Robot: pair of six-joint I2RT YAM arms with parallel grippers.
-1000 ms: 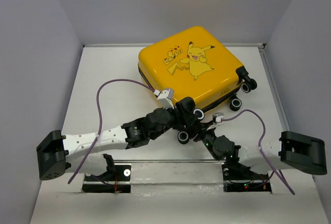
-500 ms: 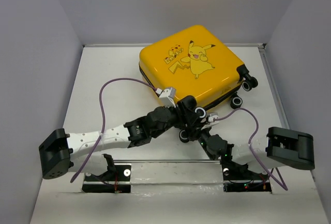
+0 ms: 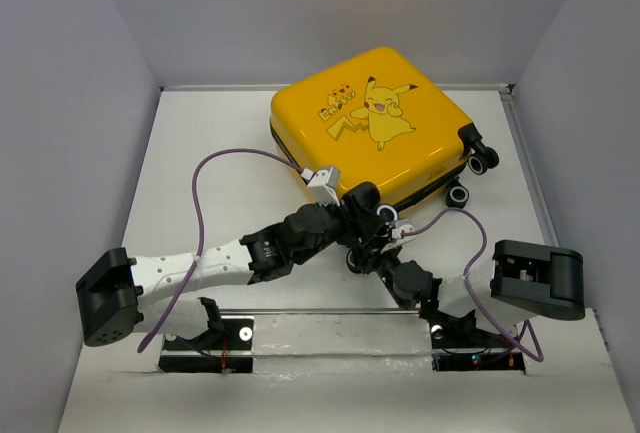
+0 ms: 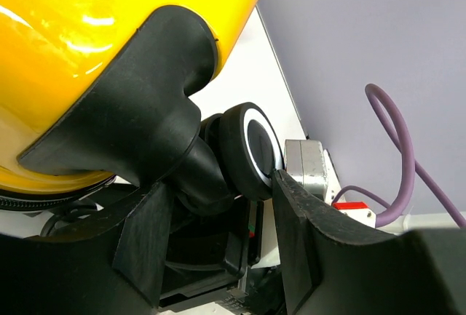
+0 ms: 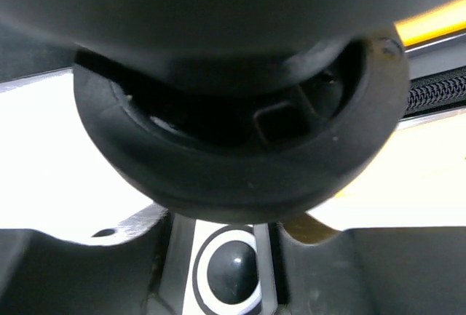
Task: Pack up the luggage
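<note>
One white table [image 3: 200, 153] carried everything. The luggage [image 3: 385, 123] lay flat and zipped closed on the far right part of it, turned at an angle, its cartoon print facing up and two casters [image 3: 472, 178] sticking out on the right. Both arms reached in from the near edge to the case's near corner. The left gripper [image 4: 222, 184] was clamped around a caster wheel [image 4: 251, 151] there, with one finger [image 4: 298, 235] against the wheel's white rim and the other [image 4: 145, 242] against its black mount. The right gripper [image 3: 385, 251] sat just beside it, tucked under the same corner. Its wrist view was filled by a black wheel at close range, and its jaws were partly open.
</note>
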